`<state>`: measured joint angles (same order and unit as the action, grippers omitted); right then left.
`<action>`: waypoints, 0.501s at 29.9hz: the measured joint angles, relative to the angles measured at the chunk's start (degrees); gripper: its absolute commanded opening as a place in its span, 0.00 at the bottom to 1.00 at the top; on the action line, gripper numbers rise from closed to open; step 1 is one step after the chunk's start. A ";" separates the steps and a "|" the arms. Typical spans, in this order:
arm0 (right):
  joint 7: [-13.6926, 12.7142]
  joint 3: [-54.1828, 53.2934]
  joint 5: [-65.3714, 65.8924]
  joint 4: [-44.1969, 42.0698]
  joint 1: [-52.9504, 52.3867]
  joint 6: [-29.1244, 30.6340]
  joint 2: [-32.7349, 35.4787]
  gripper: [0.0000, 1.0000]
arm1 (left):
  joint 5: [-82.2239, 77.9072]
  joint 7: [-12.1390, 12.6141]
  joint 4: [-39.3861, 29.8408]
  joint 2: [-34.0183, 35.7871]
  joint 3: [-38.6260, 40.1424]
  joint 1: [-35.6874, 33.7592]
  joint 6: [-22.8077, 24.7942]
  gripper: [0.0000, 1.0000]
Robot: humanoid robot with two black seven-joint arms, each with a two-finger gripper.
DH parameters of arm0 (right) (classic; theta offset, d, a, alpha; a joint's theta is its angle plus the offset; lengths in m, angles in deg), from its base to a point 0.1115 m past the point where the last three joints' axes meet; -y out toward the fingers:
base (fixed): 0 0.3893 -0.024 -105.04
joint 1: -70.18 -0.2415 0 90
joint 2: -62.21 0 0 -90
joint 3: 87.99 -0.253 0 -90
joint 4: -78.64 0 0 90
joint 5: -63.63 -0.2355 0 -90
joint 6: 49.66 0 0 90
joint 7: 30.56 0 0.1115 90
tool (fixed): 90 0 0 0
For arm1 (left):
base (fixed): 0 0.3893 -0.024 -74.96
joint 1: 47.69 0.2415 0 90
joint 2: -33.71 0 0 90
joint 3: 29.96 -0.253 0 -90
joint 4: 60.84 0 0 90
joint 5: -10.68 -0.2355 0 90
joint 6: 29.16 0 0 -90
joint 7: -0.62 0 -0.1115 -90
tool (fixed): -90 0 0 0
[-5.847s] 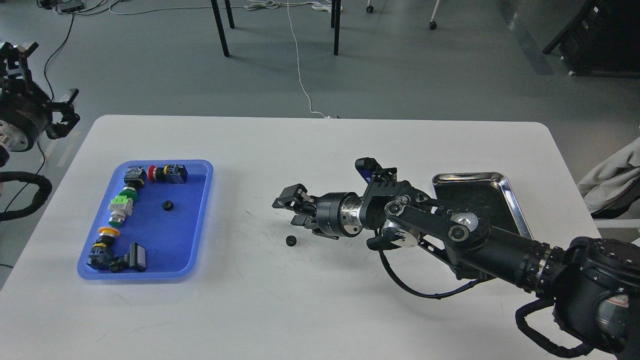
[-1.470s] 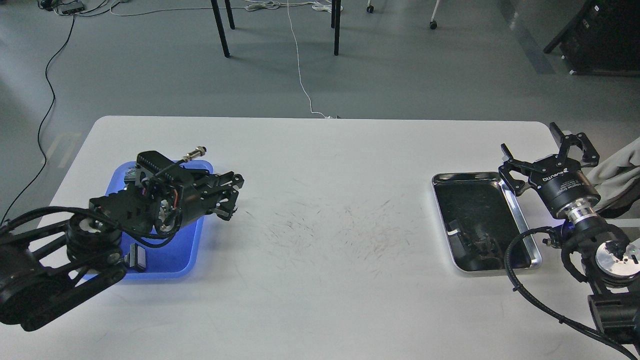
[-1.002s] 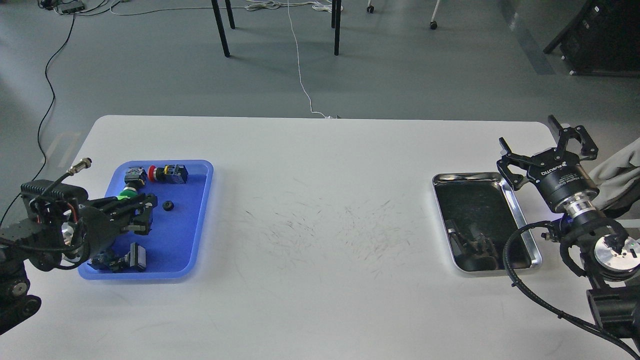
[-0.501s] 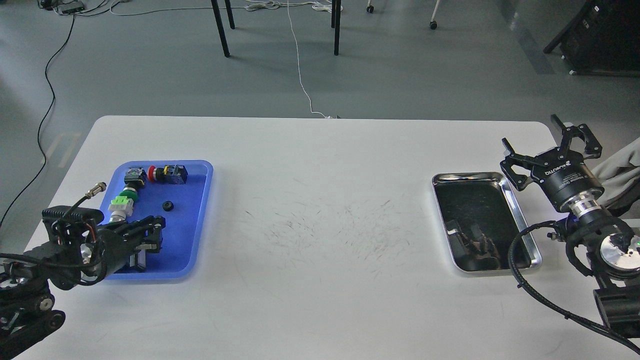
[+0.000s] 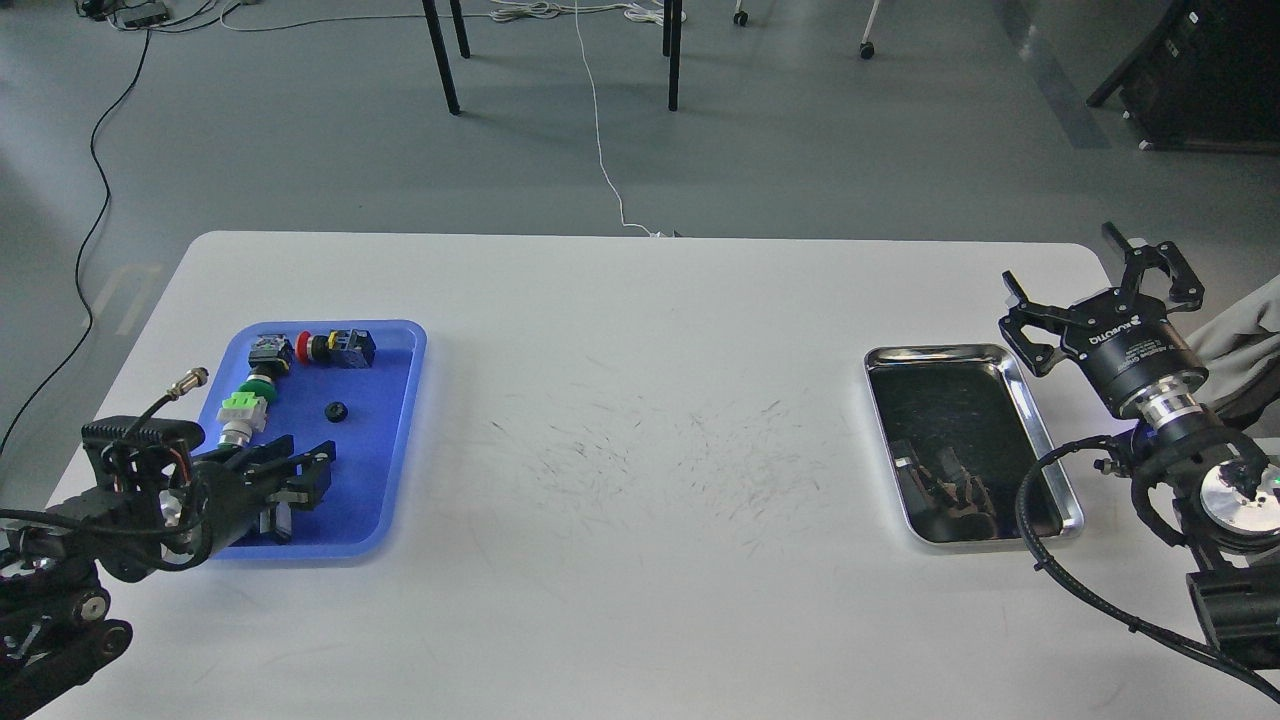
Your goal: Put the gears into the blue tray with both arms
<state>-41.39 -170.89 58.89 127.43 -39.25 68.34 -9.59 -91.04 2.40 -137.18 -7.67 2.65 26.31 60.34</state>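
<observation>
The blue tray point(image 5: 408, 420) lies on the left of the white table. One small black gear point(image 5: 336, 411) rests on its floor near the middle. My left gripper point(image 5: 315, 473) hangs over the tray's front part, pointing right, with its fingers apart; nothing shows between them. The arm hides the tray's front left corner. My right gripper point(image 5: 1096, 288) is raised at the table's right edge, behind the steel tray. Its jaws are spread wide and hold nothing.
Several colourful push-button switches point(image 5: 335, 347) line the blue tray's left and back sides. A shiny steel tray point(image 5: 1040, 440) sits at the right, holding only reflections. The table's middle point(image 5: 640, 450) shows dark scuff marks. Chair legs and cables stand on the floor beyond.
The gear on the table 5.8 s ago is gone from it. My right arm withdrew to the right edge. My left arm swung over the tray, then pulled back toward the front left.
</observation>
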 measured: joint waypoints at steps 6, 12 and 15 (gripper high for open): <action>-0.33 0.92 0.03 0.86 -2.32 -0.45 0.09 0.98 | 8.70 0.61 -1.80 0.06 10.70 -3.55 0.03 0.98; -0.21 4.47 0.03 5.06 -3.16 -2.98 -0.48 0.98 | 33.40 3.65 0.83 -5.79 17.65 -15.81 -0.47 0.98; -0.01 6.19 0.03 6.91 -3.20 -5.25 -0.72 0.98 | 47.66 3.91 6.40 -10.39 19.82 -20.13 -1.96 0.98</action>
<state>-41.40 -164.70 58.92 134.33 -42.45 63.09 -10.31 -43.39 6.31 -130.79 -18.06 22.48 6.19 58.38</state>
